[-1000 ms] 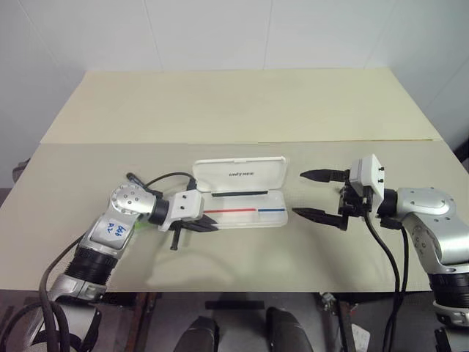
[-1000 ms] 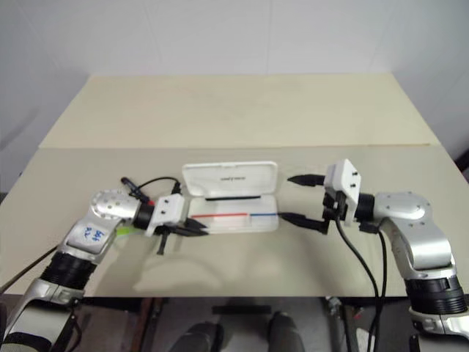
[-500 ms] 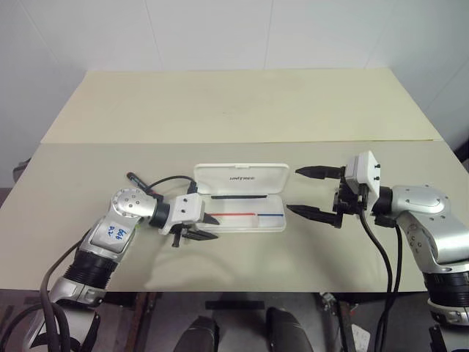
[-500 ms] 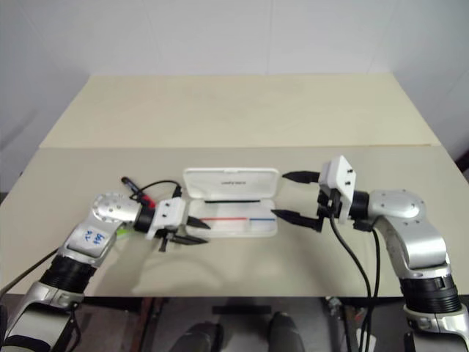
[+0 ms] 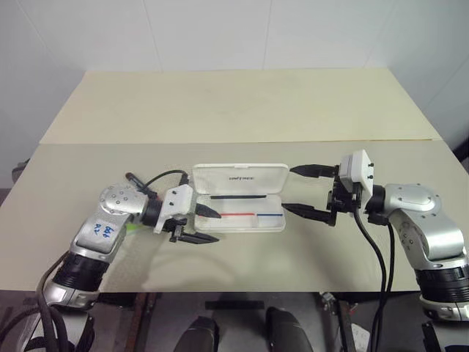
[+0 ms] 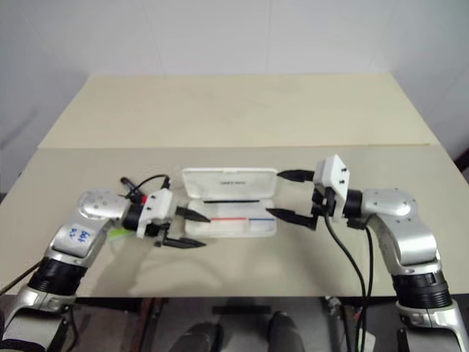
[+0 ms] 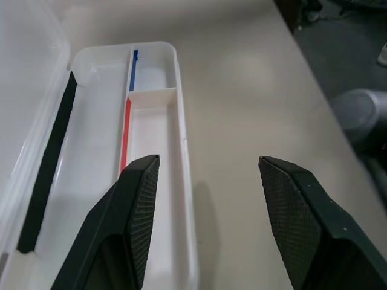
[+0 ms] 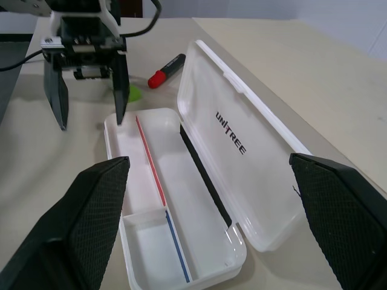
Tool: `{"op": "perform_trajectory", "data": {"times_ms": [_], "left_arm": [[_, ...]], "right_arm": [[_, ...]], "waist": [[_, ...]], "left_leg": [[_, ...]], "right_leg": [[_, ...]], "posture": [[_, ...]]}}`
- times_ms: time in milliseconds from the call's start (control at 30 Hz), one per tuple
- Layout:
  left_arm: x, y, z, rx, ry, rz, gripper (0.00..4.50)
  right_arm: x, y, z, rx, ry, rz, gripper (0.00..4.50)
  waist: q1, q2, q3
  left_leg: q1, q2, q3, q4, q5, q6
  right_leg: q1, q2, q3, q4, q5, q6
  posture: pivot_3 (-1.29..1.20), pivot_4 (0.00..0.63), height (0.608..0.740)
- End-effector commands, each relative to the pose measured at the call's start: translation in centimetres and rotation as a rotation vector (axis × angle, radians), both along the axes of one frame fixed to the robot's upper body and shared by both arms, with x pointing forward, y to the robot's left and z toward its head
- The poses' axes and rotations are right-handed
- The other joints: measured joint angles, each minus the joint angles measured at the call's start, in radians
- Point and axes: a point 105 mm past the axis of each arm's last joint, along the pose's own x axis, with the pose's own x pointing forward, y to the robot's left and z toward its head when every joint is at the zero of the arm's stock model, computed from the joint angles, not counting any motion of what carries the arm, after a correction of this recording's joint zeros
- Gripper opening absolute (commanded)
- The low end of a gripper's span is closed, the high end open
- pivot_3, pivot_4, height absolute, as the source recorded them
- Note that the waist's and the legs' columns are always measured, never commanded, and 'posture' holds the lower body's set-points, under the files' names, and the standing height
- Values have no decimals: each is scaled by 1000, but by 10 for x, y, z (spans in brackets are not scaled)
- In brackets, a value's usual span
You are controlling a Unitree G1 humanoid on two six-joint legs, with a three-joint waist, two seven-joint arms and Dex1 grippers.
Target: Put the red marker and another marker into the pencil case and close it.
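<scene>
The white pencil case (image 5: 245,218) lies open at the table's middle, its lid (image 8: 242,145) with the "UNITREE" print tipped back. Its tray (image 7: 151,139) holds only a black strip along the back and the thin red-and-blue stripe. My left gripper (image 5: 209,226) is open and empty at the case's left end, one finger over the tray and the other over the table in front. The red marker (image 8: 162,75) lies on the table behind my left wrist. A bit of the green marker (image 5: 132,227) peeks out under that arm. My right gripper (image 5: 288,188) hovers wide open and empty at the case's right end.
The beige table (image 5: 242,110) stretches far behind the case, with a seam (image 5: 88,142) across it. Its front edge (image 5: 242,290) runs close below both arms. A black cable (image 5: 165,176) loops over my left wrist.
My left gripper has opened from shut and has lifted and drawn back a little from the case's left end. The right gripper stays open in nearly the same place.
</scene>
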Motion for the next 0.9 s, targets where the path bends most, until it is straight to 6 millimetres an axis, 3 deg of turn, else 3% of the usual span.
{"op": "perform_trajectory", "data": {"times_ms": [33, 133, 300, 567, 700, 900], "left_arm": [[-6, 4, 20, -51, -35, 0, 2771], [-16, 11, 30, -85, -22, 25, 3125], [-32, 20, 41, -121, -9, 79, 4487], [-47, 37, 59, -349, -43, 355, 4487], [-43, 52, 65, -490, -148, 576, 4487], [-37, 80, 51, -535, -223, 860, 4487]], "right_arm": [[0, 4, 9, 11, -42, 21, 4500], [2, 2, 9, 11, -34, 17, 4500], [3, 0, 7, 6, -22, 18, 4500], [14, -4, 12, -6, -37, 19, 4500], [21, -5, 19, -9, -59, 15, 4500], [25, -3, 33, -3, -102, 27, 4500]], "waist": [[0, 0, 0], [-2, 0, 0], [-1, 0, 0], [-2, 0, 0], [0, 0, 0], [3, 0, 0]], "left_leg": [[0, 0, 0, 0, 0, 0], [0, 0, -1, 0, 0, 0], [0, 1, -4, -2, -1, 0], [1, 2, -5, -1, -1, 0], [2, 3, -4, -1, -1, -1], [2, 4, 2, 0, -1, -2]], "right_leg": [[0, 0, 0, 0, 0, 0], [0, 0, 0, 0, 0, 0], [0, 1, 1, 1, 0, 0], [0, 1, 2, -3, 1, -1], [0, 2, 3, -3, 1, -2], [1, 4, 2, -4, 3, -4]], "posture": [[0, 150, 740], [0, 150, 740], [0, 150, 740], [0, 150, 740], [0, 150, 740], [0, 150, 740]]}}
